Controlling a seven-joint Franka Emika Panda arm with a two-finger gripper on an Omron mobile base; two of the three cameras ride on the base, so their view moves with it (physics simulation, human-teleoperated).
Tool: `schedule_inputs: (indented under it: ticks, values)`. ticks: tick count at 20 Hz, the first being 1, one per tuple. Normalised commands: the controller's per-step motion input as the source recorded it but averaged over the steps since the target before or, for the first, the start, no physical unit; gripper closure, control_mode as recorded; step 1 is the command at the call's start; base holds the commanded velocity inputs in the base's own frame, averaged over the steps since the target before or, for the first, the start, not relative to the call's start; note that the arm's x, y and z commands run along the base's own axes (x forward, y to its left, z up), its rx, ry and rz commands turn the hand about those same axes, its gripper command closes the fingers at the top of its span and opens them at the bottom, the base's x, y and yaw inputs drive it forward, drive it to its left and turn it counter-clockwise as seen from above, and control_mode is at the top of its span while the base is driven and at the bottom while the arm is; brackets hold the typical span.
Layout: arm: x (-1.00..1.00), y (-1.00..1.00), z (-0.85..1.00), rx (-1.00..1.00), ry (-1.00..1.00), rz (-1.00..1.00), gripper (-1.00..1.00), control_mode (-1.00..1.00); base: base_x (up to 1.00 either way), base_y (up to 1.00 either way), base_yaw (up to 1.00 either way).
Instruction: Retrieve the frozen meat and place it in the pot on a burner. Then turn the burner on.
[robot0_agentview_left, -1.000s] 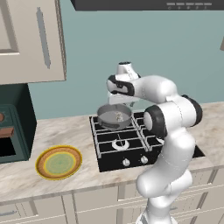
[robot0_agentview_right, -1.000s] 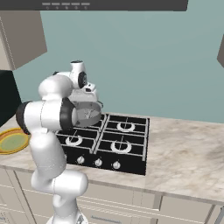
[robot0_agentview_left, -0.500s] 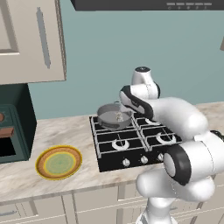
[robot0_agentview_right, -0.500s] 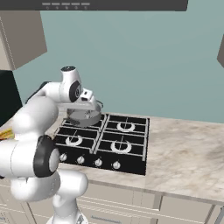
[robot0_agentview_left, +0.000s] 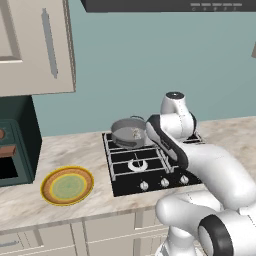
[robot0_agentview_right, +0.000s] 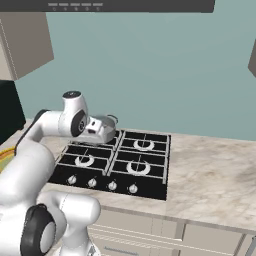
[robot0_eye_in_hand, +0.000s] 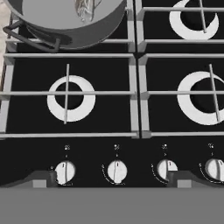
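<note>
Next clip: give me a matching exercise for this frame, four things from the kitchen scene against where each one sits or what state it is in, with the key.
Things:
1. frozen meat
2. pot
3. plate
4. knobs

Places or states:
A. on the marble counter, left of the cooktop
B. in a row along the cooktop's front edge
C. lying inside the pot
D. on the back left burner grate

Pairs: 1-C, 2-D, 3-A, 4-B

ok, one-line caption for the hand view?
Gripper hovering open above the knobs, meat already in the pot.
</note>
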Motion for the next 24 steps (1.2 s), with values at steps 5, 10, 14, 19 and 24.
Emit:
schedule_inputs:
  ticks: [5, 10, 14, 19, 24]
  values:
    - [-0.23, -0.09, -0.30, -0.06, 0.05, 0.00, -1.00, -1.00, 0.00, 0.00, 0.00]
    - [0.00, -0.04, -0.42, 0.01, 0.03, 0.00, -1.00, -1.00, 0.00, 0.00, 0.00]
    - [0.00, -0.07, -0.48, 0.07, 0.11, 0.00, -1.00, -1.00, 0.00, 0.00, 0.00]
    - [0.02, 0.00, -0.51, 0.00, 0.12, 0.00, -1.00, -1.00, 0.00, 0.00, 0.00]
    - [0.08, 0.00, -0.32, 0.00, 0.27, 0.00, -1.00, -1.00, 0.00, 0.00, 0.00]
